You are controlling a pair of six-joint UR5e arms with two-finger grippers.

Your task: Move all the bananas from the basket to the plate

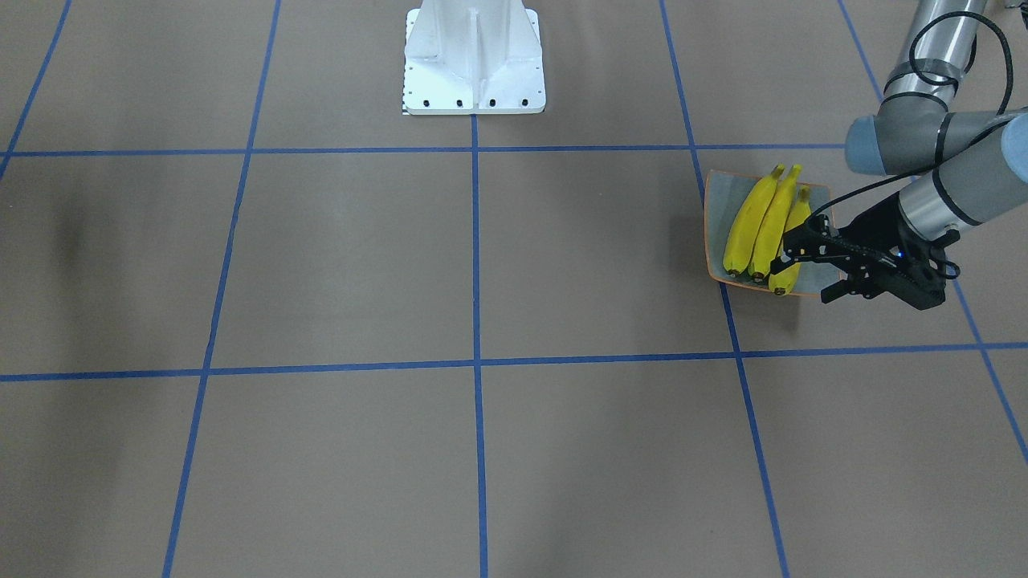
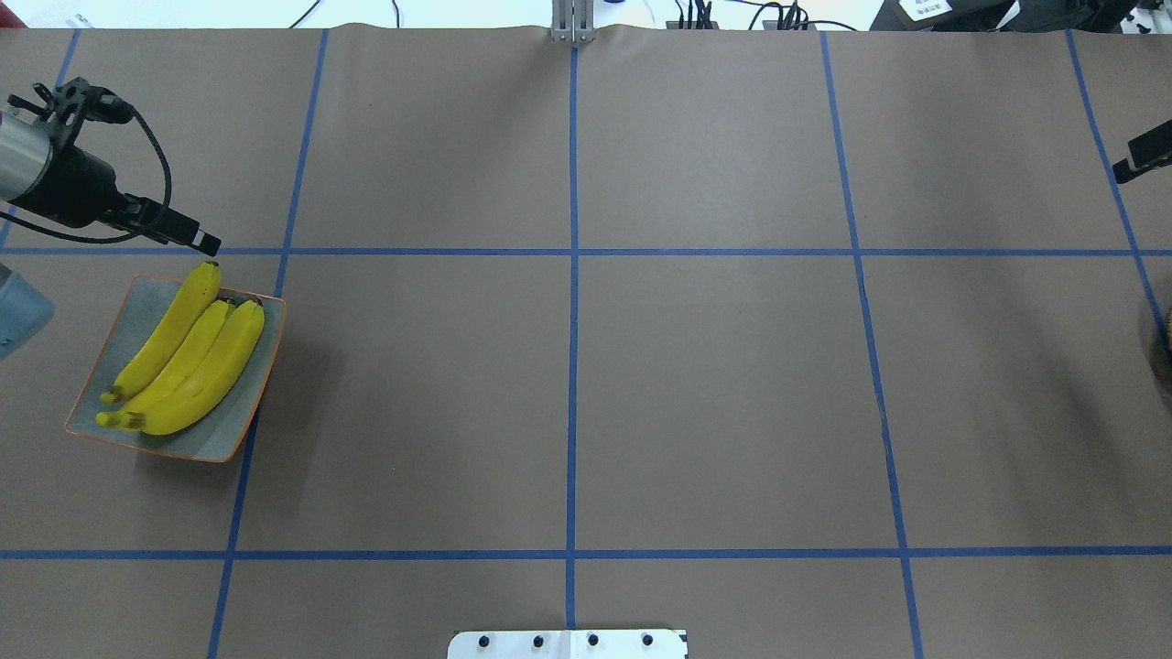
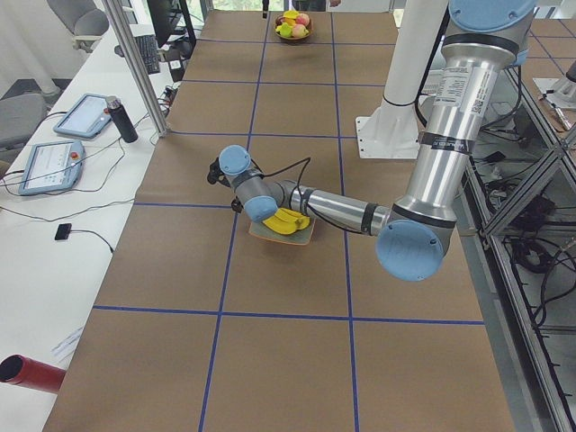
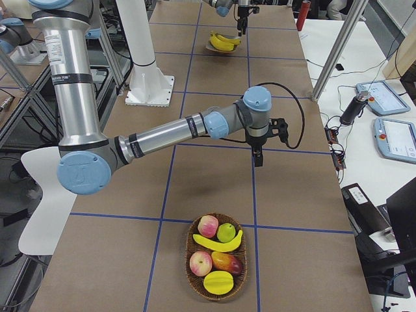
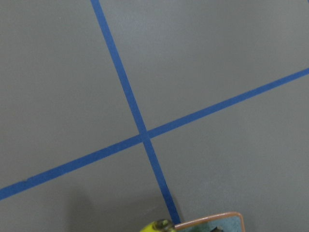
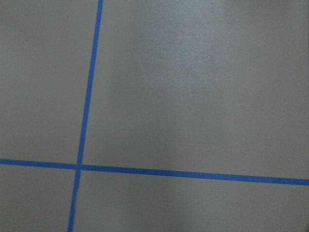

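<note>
Nearest the right-side camera, a woven basket (image 4: pixel 195 286) is seen at the right end of the table (image 2: pixel 714 384). It holds one banana (image 4: pixel 218 244), which lies across the middle, resting on apples and other fruit. The table is covered in brown paper and marked off with blue tape.

The right arm (image 4: pixel 162 133) is stretched out over the table, with the right gripper (image 4: pixel 258 156) pointed down above bare paper, near the basket but not over it. Whether its claw is spread or pressed together cannot be told from these views.

The left arm (image 3: pixel 441 171) is reached out to the far left end, well apart from the basket. There the grey-blue plate (image 2: pixel 220 430) with its orange rim is set, and three bananas (image 2: pixel 183 361) are laid on it side by side, touching. The left gripper (image 1: pixel 809 267) is held just beside the plate's far edge with its claw spread and nothing in it.

The task is judged to be three parts done, with the basket's banana yet to be moved.

That banana can be expected to be light, smooth-skinned and soft enough to bruise, so only modest pressure is called for. It is best taken at mid-length, where it is thickest and balanced, with the jaws set across its width. As it is propped on round fruit, it may roll or tip when touched, and the apples close beside it leave little room for the fingers.
</note>
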